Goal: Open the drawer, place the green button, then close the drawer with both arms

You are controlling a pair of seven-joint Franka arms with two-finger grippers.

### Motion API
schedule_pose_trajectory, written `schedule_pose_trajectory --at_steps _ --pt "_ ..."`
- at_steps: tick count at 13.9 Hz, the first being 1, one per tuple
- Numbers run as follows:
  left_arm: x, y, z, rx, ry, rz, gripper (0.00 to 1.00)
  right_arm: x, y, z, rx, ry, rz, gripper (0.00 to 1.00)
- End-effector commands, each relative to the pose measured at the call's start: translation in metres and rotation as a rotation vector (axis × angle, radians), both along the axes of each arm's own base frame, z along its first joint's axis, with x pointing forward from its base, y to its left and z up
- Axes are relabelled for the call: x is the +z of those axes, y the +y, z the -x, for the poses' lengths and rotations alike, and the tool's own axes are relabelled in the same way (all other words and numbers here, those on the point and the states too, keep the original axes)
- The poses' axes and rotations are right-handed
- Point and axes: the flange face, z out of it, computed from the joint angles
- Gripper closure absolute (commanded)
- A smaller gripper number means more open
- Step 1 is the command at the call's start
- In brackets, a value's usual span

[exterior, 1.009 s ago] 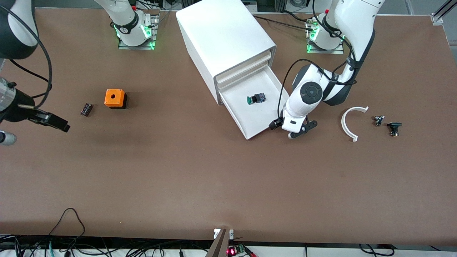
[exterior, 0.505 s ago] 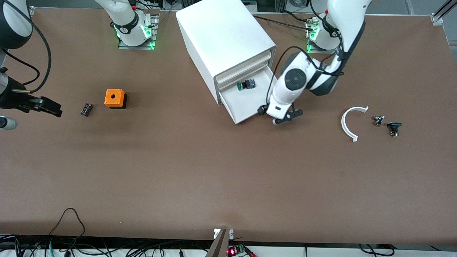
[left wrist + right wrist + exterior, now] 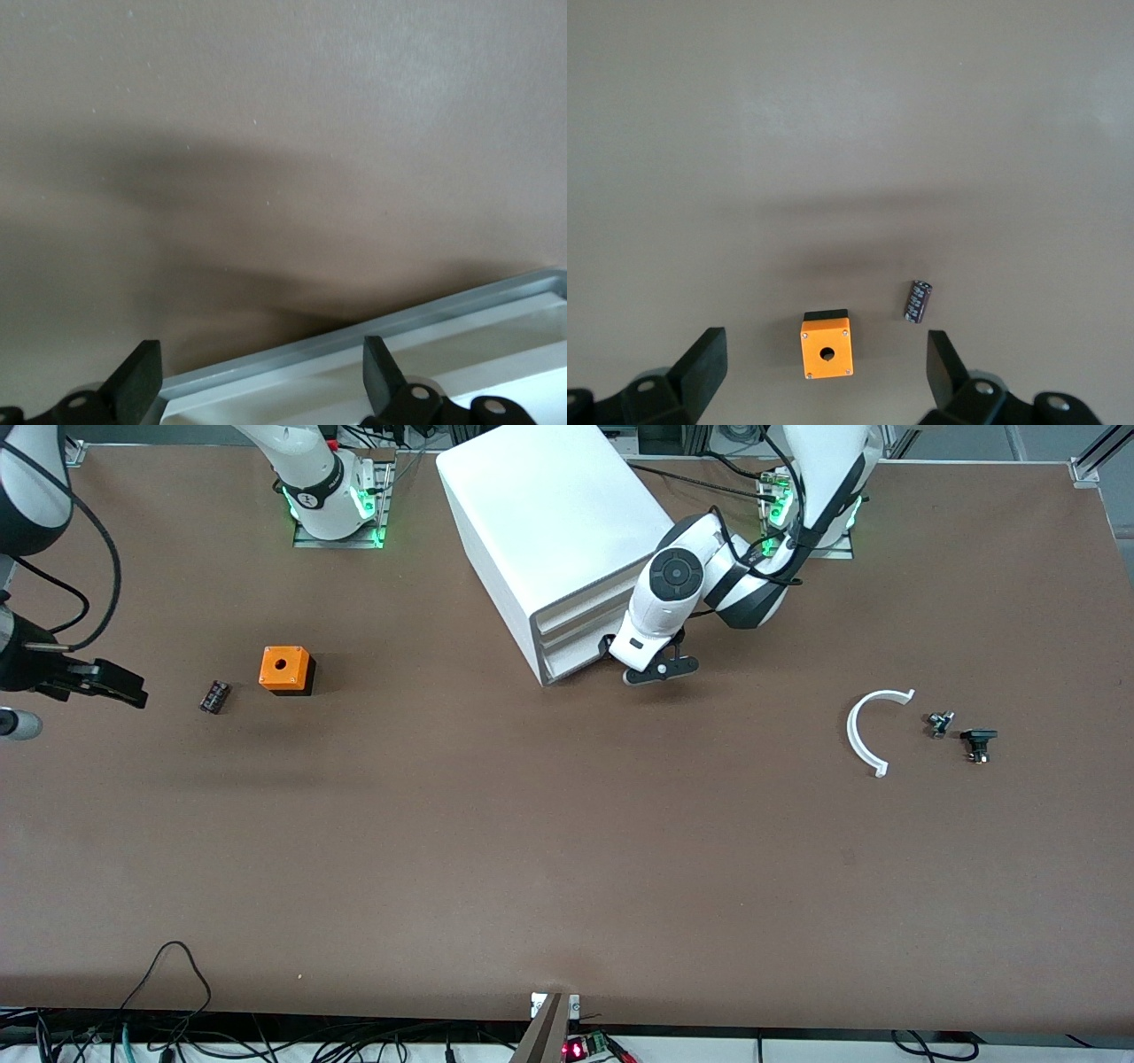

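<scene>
The white cabinet [image 3: 567, 522] stands between the arm bases. Its lowest drawer [image 3: 574, 661] is pushed in, flush with the drawers above it. The button is hidden. My left gripper [image 3: 633, 659] is open and empty, low at the drawer's front end nearest the left arm's base. In the left wrist view the drawer's front rim [image 3: 372, 341] lies just past my open left gripper [image 3: 259, 379]. My right gripper [image 3: 120, 684] is open and empty, up in the air at the right arm's end of the table; it also shows in the right wrist view [image 3: 826, 361].
An orange box with a hole [image 3: 285, 669] [image 3: 827, 343] and a small dark cylinder [image 3: 213, 696] [image 3: 919, 300] lie toward the right arm's end. A white curved piece [image 3: 864, 731] and two small black parts [image 3: 939, 724] [image 3: 977, 742] lie toward the left arm's end.
The left gripper pushed the drawer from wide open to fully in, and the button went out of sight inside. The right gripper drew back a little.
</scene>
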Motion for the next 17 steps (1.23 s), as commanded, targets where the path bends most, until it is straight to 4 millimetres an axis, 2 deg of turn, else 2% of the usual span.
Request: schedule_pose_trajectory --at_steps 1,4,5,6,7,8,9,10,11,13,14,17 --pt "0.006 -0.008 0.023 -0.045 -0.004 -0.015 0.0 0.005 0.002 0.011 0.018 -0.013 -0.023 0.0" --pt "0.013 -0.01 0.02 -0.053 -0.017 -0.004 0.0 0.007 0.004 0.014 0.017 -0.009 -0.023 0.0" --pt "0.024 -0.004 0.008 -0.036 -0.049 0.003 0.0 0.008 0.005 0.013 0.018 -0.011 -0.023 0.0" --pt "0.037 0.011 -0.011 0.004 -0.083 0.013 0.0 0.007 0.006 0.014 0.02 -0.007 -0.023 0.0" --pt "0.058 0.032 -0.043 0.071 -0.131 0.033 0.0 0.009 0.006 0.015 0.019 -0.009 -0.024 0.0" --pt "0.072 0.061 -0.075 0.143 -0.172 0.037 0.0 0.007 0.006 0.017 0.019 -0.004 -0.024 0.0" --pt "0.095 0.086 -0.101 0.177 -0.231 0.046 0.0 0.009 0.006 0.02 0.019 -0.006 -0.025 0.0" --pt "0.115 0.109 -0.117 0.152 -0.281 0.051 0.0 0.006 0.006 0.022 0.02 -0.006 -0.026 0.0" --pt "0.134 0.131 -0.13 0.091 -0.324 0.058 0.0 0.007 0.006 0.024 0.03 -0.012 -0.026 0.0" --pt "0.169 0.188 -0.151 0.018 -0.398 0.044 0.0 0.009 0.005 0.029 0.031 -0.018 -0.024 0.0" --pt "0.185 0.211 -0.153 -0.012 -0.405 0.022 0.0 0.007 0.005 0.034 0.031 -0.015 -0.026 0.0" --pt "0.26 0.287 -0.165 -0.149 -0.324 -0.026 0.0 0.002 0.005 0.058 0.037 -0.068 -0.026 0.0"
